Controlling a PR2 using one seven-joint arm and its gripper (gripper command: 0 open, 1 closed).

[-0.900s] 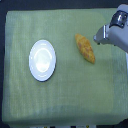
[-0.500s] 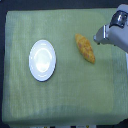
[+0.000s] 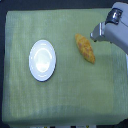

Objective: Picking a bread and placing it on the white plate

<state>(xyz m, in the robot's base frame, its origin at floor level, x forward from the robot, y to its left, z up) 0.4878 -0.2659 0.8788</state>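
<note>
The bread, a golden-orange oval roll, lies on the green cloth right of centre, slanting from upper left to lower right. The white plate sits bare to the exterior view's left of it, about a bread length away. My gripper reaches in from the upper right on a grey arm. Its tip is just above and to the right of the bread's upper end, close to it. The picture is too blurred to show whether the fingers are open or shut. Nothing appears to be held.
A green cloth covers the table. Dark edges border it at the top and the exterior view's left. The grey arm body fills the upper right corner.
</note>
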